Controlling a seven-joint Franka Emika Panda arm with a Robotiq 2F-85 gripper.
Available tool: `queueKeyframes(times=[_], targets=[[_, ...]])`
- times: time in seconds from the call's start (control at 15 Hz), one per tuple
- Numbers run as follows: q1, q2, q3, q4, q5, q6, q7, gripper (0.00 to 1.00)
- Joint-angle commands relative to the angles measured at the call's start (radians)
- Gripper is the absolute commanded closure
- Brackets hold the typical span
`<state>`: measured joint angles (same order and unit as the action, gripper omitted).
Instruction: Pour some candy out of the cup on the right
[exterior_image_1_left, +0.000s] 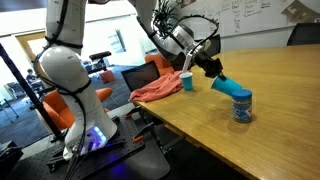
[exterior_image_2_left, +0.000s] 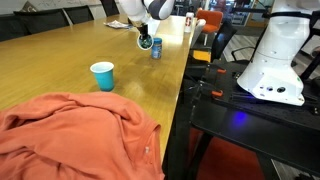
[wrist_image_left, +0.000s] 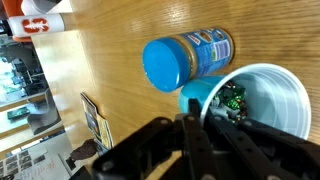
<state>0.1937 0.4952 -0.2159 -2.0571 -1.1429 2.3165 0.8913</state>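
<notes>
- Bench (exterior_image_1_left: 285, 125): a wide wooden top is carrying everything. No spilled candy is showing on it in any view, so by my reading nothing is pouring out yet.
- Arm (exterior_image_1_left: 62, 75): the white robot is standing at the bench's edge and reaching across it toward the far group of things.
- Cloth (exterior_image_1_left: 152, 93): an orange cloth is lying crumpled at the bench edge, well apart from the pour and playing no part in it.
- Gripper (exterior_image_1_left: 213, 72): it is clamping the cup by its rim and holding it off the bench. The lift therefore looks done.
- Cup (exterior_image_1_left: 229, 86): the light-blue cup is hanging tilted in the air, just beside and slightly above the jar. Whether the two are touching cannot be told. The tip appears to be only beginning.
- Jar (exterior_image_1_left: 241, 106): a squat blue jar with a lid and a label is standing upright on the bench, right beside the cup's lower end.
- Small cup (exterior_image_1_left: 187, 81): a teal cup is standing upright near the cloth, untouched.
- Candy (wrist_image_left: 232, 97): small dark and pale pieces are sitting inside the cup against its wall in the wrist view. What is left, as I judge it, is tipping further until some pieces roll out, ideally clear of the jar.
</notes>
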Motion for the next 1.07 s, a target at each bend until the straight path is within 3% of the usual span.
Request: queueKeyframes(times=[0.0, 1.0], targets=[[-0.045, 0.009, 0.065, 0.015, -0.029, -0.038, 0.013, 0.99], [-0.02, 0.175, 0.196, 0.144, -0.3, -0.403, 0.111, 0.99]])
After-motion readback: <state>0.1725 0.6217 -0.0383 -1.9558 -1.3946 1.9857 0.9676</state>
